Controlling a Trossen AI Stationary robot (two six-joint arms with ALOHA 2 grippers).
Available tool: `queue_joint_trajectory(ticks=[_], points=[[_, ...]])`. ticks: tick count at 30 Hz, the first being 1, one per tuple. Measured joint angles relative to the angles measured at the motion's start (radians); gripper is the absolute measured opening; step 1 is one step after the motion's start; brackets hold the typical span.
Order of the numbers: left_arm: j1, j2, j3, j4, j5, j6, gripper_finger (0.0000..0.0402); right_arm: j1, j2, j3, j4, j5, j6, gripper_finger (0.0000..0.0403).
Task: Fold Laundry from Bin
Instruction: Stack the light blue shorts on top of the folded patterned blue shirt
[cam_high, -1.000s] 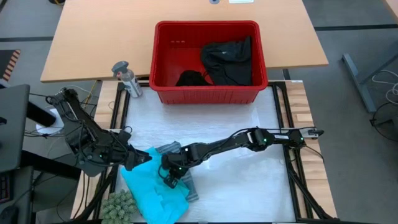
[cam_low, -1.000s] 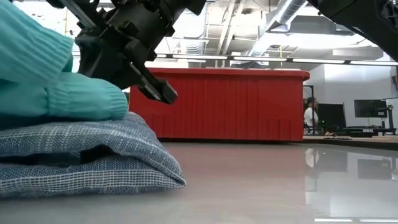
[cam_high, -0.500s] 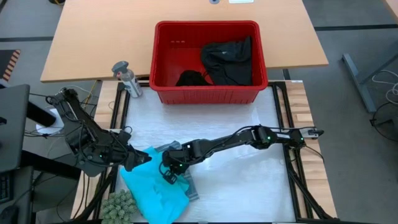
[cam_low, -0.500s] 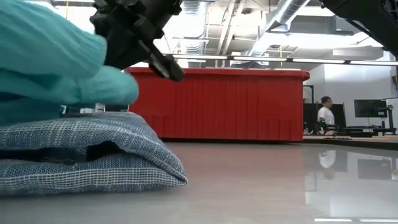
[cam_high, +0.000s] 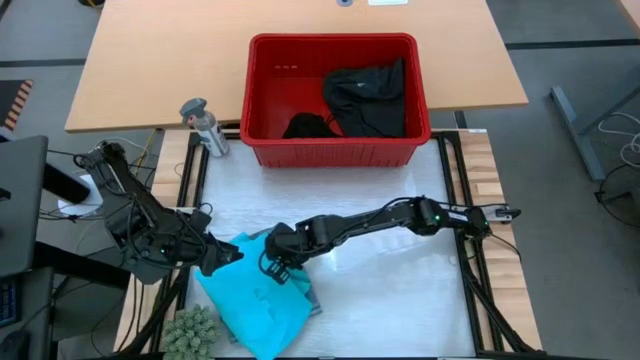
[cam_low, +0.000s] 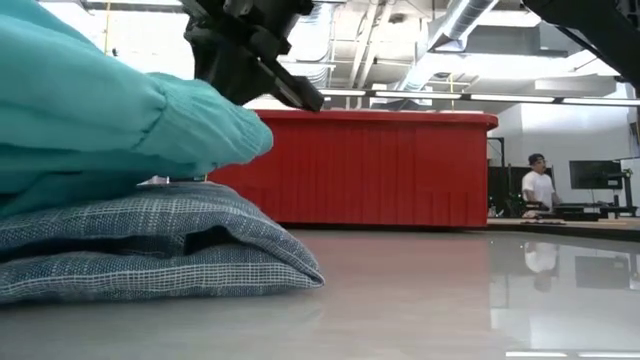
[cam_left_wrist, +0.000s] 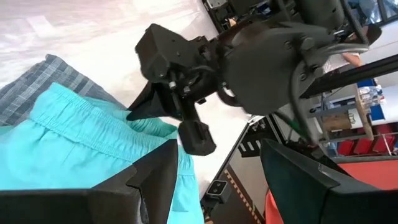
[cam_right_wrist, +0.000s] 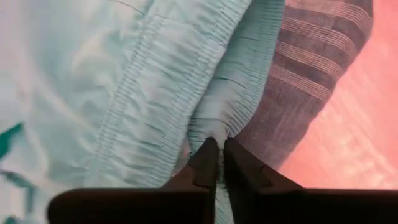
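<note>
Right pincer (cam_high: 272, 268) is clamped on the turquoise garment's (cam_high: 250, 305) gathered edge, above the striped garment (cam_low: 150, 245); left pincer (cam_high: 232, 254) is spread wide beside it.

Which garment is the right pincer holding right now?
The turquoise garment, pinched at its elastic hem by the right pincer. It lies atop the striped garment; the black ones remain in the bin.

The pale table (cam_high: 380, 290) carries the red bin (cam_high: 335, 150) and the blue-grey striped garment (cam_low: 150, 250).
</note>
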Motion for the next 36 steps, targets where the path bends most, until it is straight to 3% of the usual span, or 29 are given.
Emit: queue_joint_trajectory(ticks=[8, 15, 18, 24, 27, 34, 36], points=[[-0.002, 0.000, 0.000, 0.020, 0.007, 0.019, 0.0217, -0.022, 0.021, -0.001, -0.113, 0.027, -0.017, 0.0109], [-0.024, 0.041, 0.001, 0.110, 0.124, 0.375, 0.0217, -0.055, -0.060, -0.002, -0.269, 0.064, -0.115, 0.0148], [-0.024, 0.115, 0.001, 0.123, 0.211, 0.458, 0.0217, -0.051, -0.114, -0.001, -0.305, 0.065, -0.160, 0.0153], [-0.005, 0.302, 0.001, 0.119, 0.390, 0.410, 0.0207, -0.051, -0.286, -0.002, -0.447, 0.089, -0.226, 0.0128], [0.016, 0.377, 0.001, 0.116, 0.454, 0.412, 0.0173, -0.046, -0.395, 0.000, -0.477, 0.151, -0.212, 0.0111], [0.074, 0.529, 0.001, 0.103, 0.548, 0.500, 0.0028, -0.025, -0.560, 0.000, -0.473, 0.346, -0.187, 0.0081], [0.092, 0.572, 0.001, 0.103, 0.598, 0.522, 0.0009, -0.025, -0.588, 0.000, -0.474, 0.372, -0.187, 0.0077]])
